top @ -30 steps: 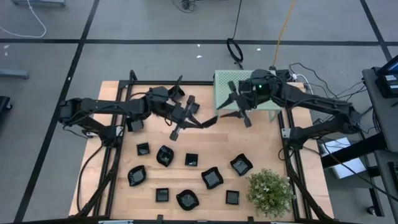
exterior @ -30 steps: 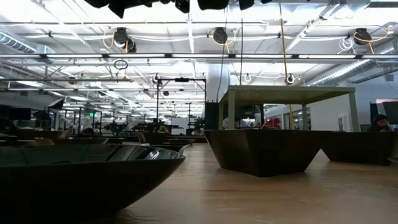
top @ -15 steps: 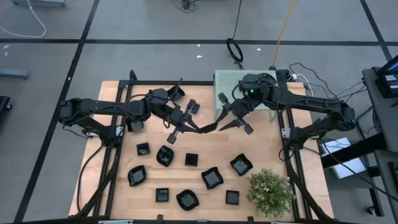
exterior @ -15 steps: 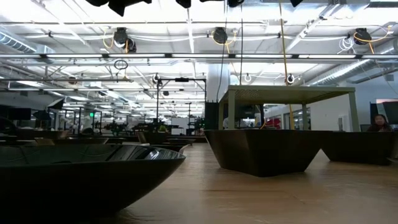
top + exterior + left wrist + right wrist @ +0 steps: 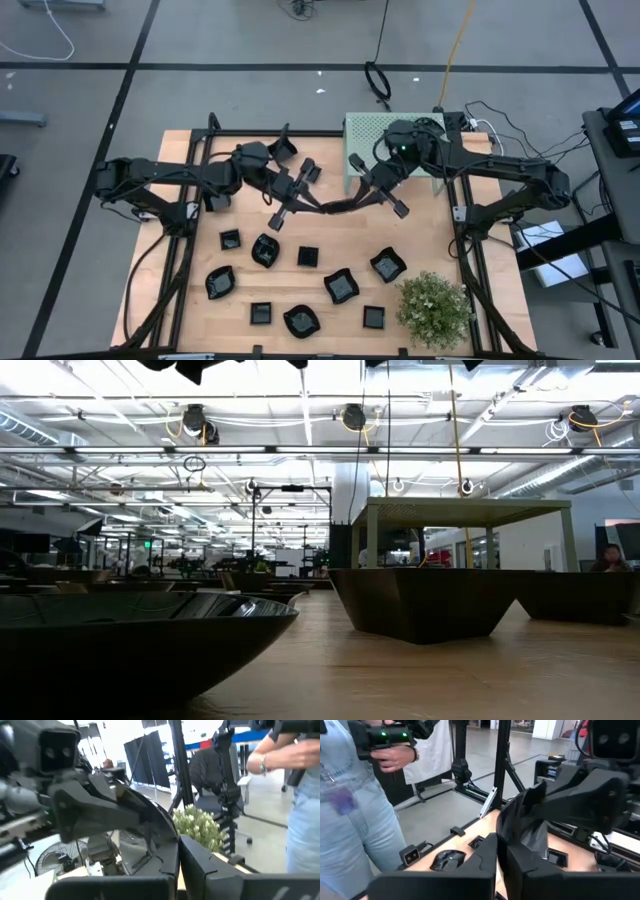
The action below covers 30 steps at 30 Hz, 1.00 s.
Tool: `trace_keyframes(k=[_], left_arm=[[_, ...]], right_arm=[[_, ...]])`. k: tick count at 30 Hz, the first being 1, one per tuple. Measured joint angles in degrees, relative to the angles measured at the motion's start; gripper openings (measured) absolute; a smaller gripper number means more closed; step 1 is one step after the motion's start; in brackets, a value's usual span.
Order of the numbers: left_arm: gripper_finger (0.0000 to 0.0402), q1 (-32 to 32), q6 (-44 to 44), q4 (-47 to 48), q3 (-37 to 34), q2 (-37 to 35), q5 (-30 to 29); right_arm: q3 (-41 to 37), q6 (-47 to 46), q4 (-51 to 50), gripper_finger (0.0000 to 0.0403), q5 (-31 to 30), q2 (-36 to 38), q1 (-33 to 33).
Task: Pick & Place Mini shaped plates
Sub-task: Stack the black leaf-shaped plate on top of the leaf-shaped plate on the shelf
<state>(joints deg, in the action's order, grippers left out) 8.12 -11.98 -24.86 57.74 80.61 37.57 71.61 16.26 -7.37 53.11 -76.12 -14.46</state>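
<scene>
A small black mini plate (image 5: 336, 207) hangs in the air over the middle of the table, between my two grippers. My left gripper (image 5: 313, 204) reaches it from the table's left and is shut on it. My right gripper (image 5: 360, 200) reaches it from the table's right and is shut on its other side. The left wrist view shows the plate (image 5: 161, 832) as a dark curved shell. Several more black plates (image 5: 341, 287) lie on their bases on the wooden table's near half. My left gripper pinches the plate's rim (image 5: 172, 851) between its two fingers, coming in level from the table's left. The plate is lifted clear of the table and stands tilted on edge. My right gripper pinches the plate's opposite rim (image 5: 509, 836) between its two fingers, coming in about level from the table's right. The plate rises above the fingers in the right wrist view.
A pale green perforated stand (image 5: 396, 148) is at the far right of the table, behind my right gripper. A small green plant (image 5: 433, 308) stands at the near right. A person (image 5: 365, 800) in jeans stands at the table's near side, holding a device.
My right gripper has moved toward the table's left and near side, up to the plate held by my left gripper. It has turned and shut on the plate. The plate stays in the air in my left gripper.
</scene>
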Motion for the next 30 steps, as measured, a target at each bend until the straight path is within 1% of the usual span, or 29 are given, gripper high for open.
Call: trace_keyframes(k=[3, 6, 9, 11, 16, 18, 20, 22, 26, 30], left_arm=[[0.0040, 0.0, 4.5, -2.0, 0.0, 0.0, -1.2], [0.0067, 0.0, 13.6, -2.5, 0.0, -0.1, -5.7], [0.0101, 0.0, 21.9, -2.5, 0.0, -0.1, -7.4], [0.0127, 0.0, 24.4, -2.5, 0.0, -0.1, -7.7], [0.0196, -0.2, 29.1, -2.5, 0.0, -0.1, -7.8], [0.0220, -0.1, 29.5, -2.6, 0.0, -0.1, -9.4], [0.0241, 0.0, 28.1, -2.5, 0.0, -0.1, -13.0], [0.0258, 0.3, 24.5, -2.5, 0.0, -0.1, -17.8], [0.0277, 1.0, 18.0, -2.5, 0.0, -0.1, -30.8], [0.0282, 2.2, 13.8, -2.5, 0.0, -0.1, -43.7]], right_arm=[[0.0, -1.0, -0.2, 0.0002, 0.0, -0.1, 0.0], [0.0, -1.8, -0.2, 0.0001, -0.1, 0.0, 0.0], [0.0, -2.3, -0.2, 0.0000, -0.7, -0.1, -0.1], [0.0, -2.4, -0.2, 0.0000, -1.0, -0.1, -0.2], [0.0, -4.0, -0.2, 0.0000, -4.8, -0.1, -1.1], [0.0, -6.3, -0.2, 0.0000, -4.9, -0.1, -2.5], [0.0, -8.9, -1.2, 0.0000, -4.9, 0.2, -4.1], [0.0, -9.6, -3.3, 0.0000, -5.1, 0.7, -5.7], [-0.1, -9.7, -7.4, 0.0000, -5.2, 1.8, -7.8], [-0.1, -9.7, -8.9, 0.0000, -5.1, 2.9, -8.5]])
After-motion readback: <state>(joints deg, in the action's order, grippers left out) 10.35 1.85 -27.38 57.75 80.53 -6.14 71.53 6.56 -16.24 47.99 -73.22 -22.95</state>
